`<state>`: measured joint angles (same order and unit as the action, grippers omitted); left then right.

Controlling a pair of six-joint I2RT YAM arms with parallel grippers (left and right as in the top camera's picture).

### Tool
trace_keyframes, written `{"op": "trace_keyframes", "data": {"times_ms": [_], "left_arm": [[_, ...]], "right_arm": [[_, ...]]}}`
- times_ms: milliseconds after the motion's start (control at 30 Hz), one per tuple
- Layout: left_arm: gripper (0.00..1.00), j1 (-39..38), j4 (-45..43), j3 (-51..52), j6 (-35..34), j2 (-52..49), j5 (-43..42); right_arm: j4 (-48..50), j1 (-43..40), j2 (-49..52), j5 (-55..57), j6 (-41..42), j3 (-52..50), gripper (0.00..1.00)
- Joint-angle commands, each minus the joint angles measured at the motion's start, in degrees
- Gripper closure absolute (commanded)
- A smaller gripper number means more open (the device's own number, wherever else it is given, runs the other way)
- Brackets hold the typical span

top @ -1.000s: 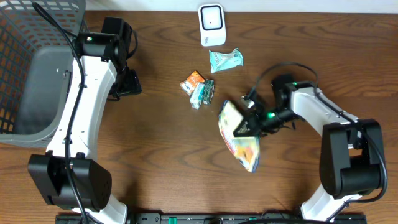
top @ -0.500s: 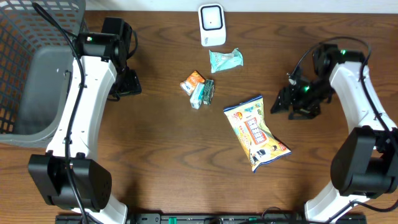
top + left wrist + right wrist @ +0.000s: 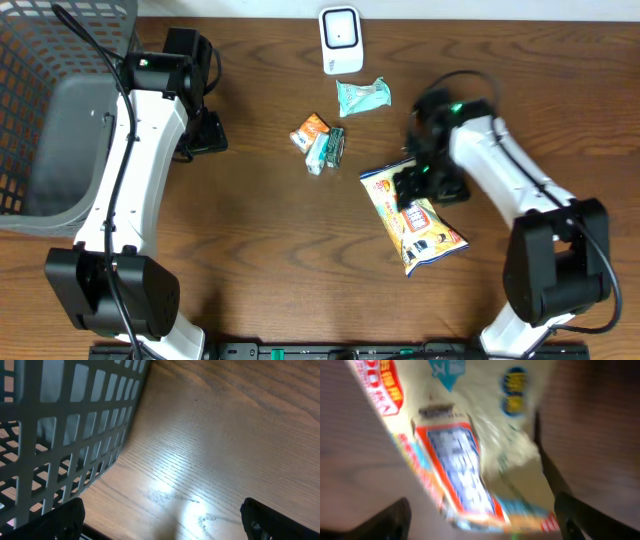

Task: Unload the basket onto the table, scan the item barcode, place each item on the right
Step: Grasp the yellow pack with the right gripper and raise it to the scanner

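Nothing could be read for certain. The snack bag (image 3: 470,460) bore a red-framed label panel, and at eleven o'clock in the right wrist view, red characters on white (all smeared by blur). The small packets' (image 3: 318,143) print was too tiny.

Blur is smearing the snack bag (image 3: 465,455) in the right wrist view, making its print unreadable. Overhead, the right hand (image 3: 418,184) is covering its top; the basket (image 3: 30,80) is running off-frame.
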<state>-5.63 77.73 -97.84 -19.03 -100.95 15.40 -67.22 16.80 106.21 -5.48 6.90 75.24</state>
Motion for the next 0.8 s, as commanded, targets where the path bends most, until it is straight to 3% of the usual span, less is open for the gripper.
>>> {"op": "trace_keyframes", "data": {"times_ms": [0,100,167,200,233,267,400,600,767], "left_arm": [[0.02,0.2,0.2,0.2,0.7,0.1,1.2],[0.02,0.2,0.2,0.2,0.7,0.1,1.2],[0.02,0.2,0.2,0.2,0.7,0.1,1.2],[0.02,0.2,0.2,0.2,0.7,0.1,1.2],[0.02,0.2,0.2,0.2,0.7,0.1,1.2],[0.02,0.2,0.2,0.2,0.7,0.1,1.2],[0.02,0.2,0.2,0.2,0.7,0.1,1.2],[0.02,0.2,0.2,0.2,0.7,0.1,1.2],[0.02,0.2,0.2,0.2,0.7,0.1,1.2]], "right_arm": [[5.3,2.0,-0.2,4.0,3.0,-5.3,0.16],[9.9,2.9,-0.2,3.8,4.5,-9.0,0.33],[11.6,3.1,-0.2,3.7,5.5,-10.5,0.60],[11.8,3.1,-0.2,3.5,5.9,-10.8,0.81],[11.8,3.1,-0.2,3.4,6.8,-10.8,0.94],[11.8,3.1,-0.2,3.3,7.6,-10.6,0.99],[11.1,3.0,-0.2,0.3,7.6,-6.7,0.99],[8.0,2.4,-0.2,0.8,6.8,11.0,0.99],[19.0,2.3,-0.2,0.8,6.8,19.3,0.99]]}}
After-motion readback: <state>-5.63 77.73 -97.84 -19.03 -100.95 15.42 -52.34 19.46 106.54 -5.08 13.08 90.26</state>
